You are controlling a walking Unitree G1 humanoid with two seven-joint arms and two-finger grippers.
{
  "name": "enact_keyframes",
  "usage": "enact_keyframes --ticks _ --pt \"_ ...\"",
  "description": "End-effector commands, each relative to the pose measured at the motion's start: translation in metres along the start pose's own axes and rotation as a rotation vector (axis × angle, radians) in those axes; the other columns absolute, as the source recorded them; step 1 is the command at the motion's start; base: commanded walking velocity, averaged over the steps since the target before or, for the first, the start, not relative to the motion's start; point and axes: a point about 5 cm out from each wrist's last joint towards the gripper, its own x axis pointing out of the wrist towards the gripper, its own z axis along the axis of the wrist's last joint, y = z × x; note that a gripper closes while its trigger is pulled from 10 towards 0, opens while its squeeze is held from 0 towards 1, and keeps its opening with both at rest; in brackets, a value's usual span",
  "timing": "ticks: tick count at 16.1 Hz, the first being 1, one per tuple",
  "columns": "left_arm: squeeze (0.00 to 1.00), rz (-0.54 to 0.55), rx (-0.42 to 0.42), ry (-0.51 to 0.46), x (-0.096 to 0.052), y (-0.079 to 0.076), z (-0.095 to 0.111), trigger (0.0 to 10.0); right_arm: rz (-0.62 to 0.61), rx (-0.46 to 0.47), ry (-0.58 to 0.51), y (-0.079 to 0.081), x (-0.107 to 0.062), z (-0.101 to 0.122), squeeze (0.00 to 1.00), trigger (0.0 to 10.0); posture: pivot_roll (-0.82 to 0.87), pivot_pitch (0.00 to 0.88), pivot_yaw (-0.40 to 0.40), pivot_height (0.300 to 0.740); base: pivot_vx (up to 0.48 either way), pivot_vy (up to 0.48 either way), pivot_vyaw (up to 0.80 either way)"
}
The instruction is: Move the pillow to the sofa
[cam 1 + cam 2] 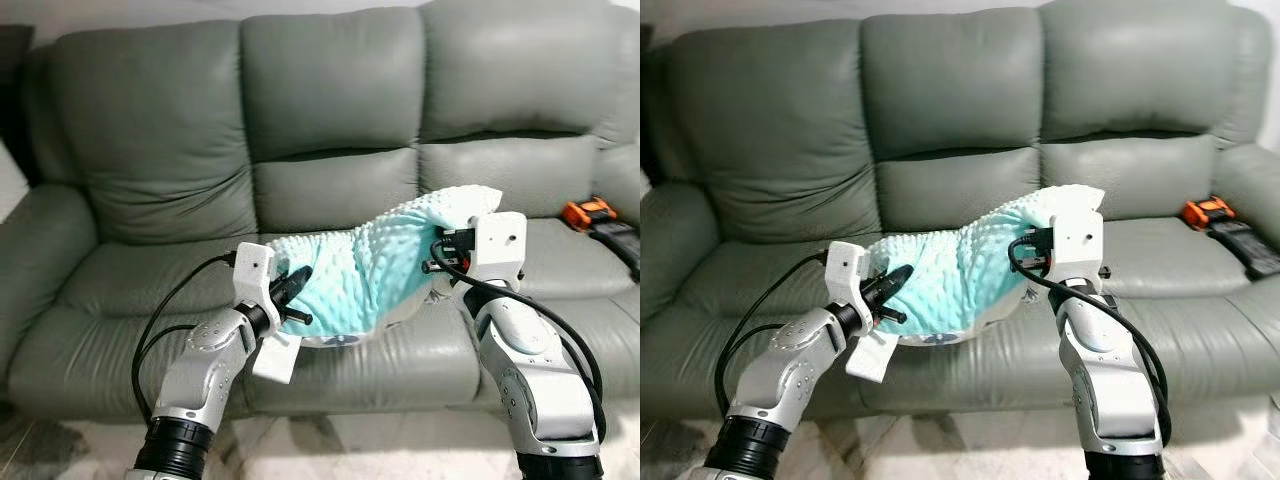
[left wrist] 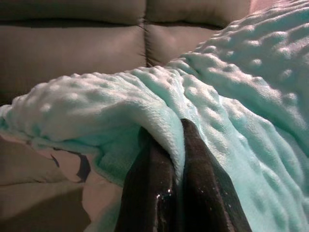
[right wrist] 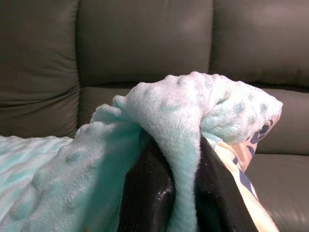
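Observation:
A mint-green bumpy pillow (image 1: pixel 370 262) with a patterned underside hangs over the middle seat of the grey-green sofa (image 1: pixel 330 90). My left gripper (image 1: pixel 292 290) is shut on the pillow's lower left edge, its black fingers (image 2: pixel 159 183) pinching a fold of the fabric. My right gripper (image 1: pixel 440 252) is shut on the raised right corner, where the plush wraps between its fingers (image 3: pixel 149 193). The pillow slopes up from my left gripper to my right, its low middle close to the seat cushion (image 1: pixel 400 350).
An orange and black device (image 1: pixel 590 213) lies on the right seat, with a dark flat object (image 1: pixel 620 243) beside it. The left seat (image 1: pixel 130 290) holds nothing. The sofa's front edge runs just past my arms, with pale floor (image 1: pixel 350 450) below.

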Motion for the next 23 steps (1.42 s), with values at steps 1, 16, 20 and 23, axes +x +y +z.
enact_keyframes --ticks 1,16,20,23 --pt "0.0 -0.033 0.009 -0.041 0.0004 -0.003 0.0089 10.0 0.027 0.006 -0.016 0.0056 0.002 0.0055 0.0 10.0 -0.13 0.0 0.067 0.74 0.311 0.0 0.0" --pt "0.0 -0.067 0.002 -0.038 -0.0007 -0.0088 0.0052 10.0 0.042 -0.013 -0.003 0.0068 0.0035 0.0038 0.0 10.0 -0.14 0.0 0.059 0.74 0.286 0.0 0.0" --pt "0.0 -0.074 -0.017 -0.04 -0.0025 -0.0093 0.0047 10.0 0.042 -0.016 0.004 0.008 0.0027 0.0024 0.0 10.0 -0.14 0.0 0.06 0.74 0.0 0.0 0.0" --pt "0.0 -0.082 -0.019 -0.033 -0.0029 -0.0115 0.0029 10.0 0.036 -0.023 0.014 0.0074 0.0029 0.0001 0.0 10.0 -0.13 0.0 0.062 0.74 0.0 0.0 0.0"
